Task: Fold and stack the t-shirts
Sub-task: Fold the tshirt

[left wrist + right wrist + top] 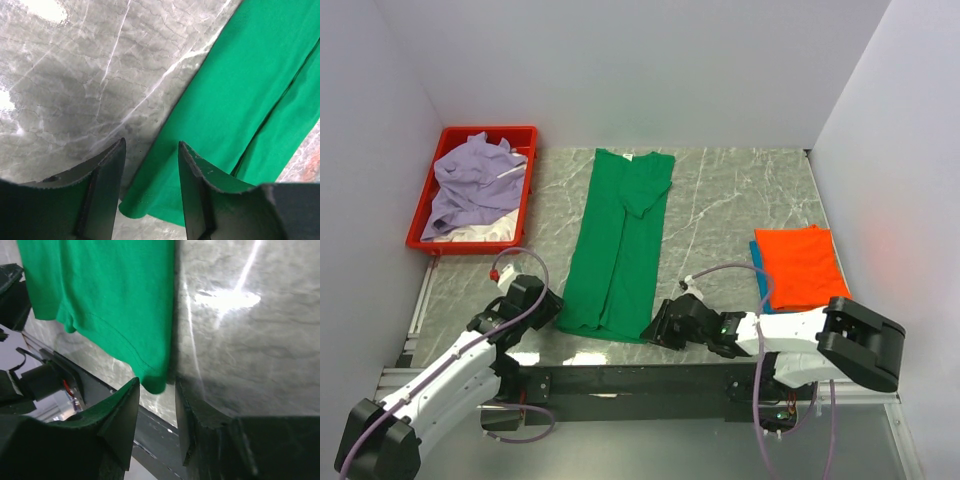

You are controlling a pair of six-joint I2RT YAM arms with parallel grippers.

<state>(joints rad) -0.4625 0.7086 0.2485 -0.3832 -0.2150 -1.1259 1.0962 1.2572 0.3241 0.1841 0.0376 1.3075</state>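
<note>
From above: left gripper (552, 310) down low at the near left corner of the green t-shirt (620, 235). Right gripper (658, 325) down low at the near right corner. Too small here to tell how wide either one is spread. Green t-shirt flat in a long strip down the middle of the grey marble table (720, 200). Orange t-shirt (800, 265) folded at the right, on top of a blue t-shirt (760, 278), only a thin edge of blue showing. Lavender t-shirt (470, 185) bunched in the red tray (525, 135) at the far left, over a white t-shirt (470, 232), mostly covered. Plain white walls (670, 70) all around.

From the left wrist: left gripper (151, 150) spread wide, holding nothing. Green t-shirt (250, 90) corner low down between the fingers (107, 175). Touching or not, cannot tell. Shiny table (75, 75) beside it.

From the right wrist: right gripper (157, 390) spread apart, not pinching. Tip of the green t-shirt (110, 290) corner right between the fingers (125, 410). Bright glare on the table (250, 340). Dark blurry parts at the lower left, hard to make out.
</note>
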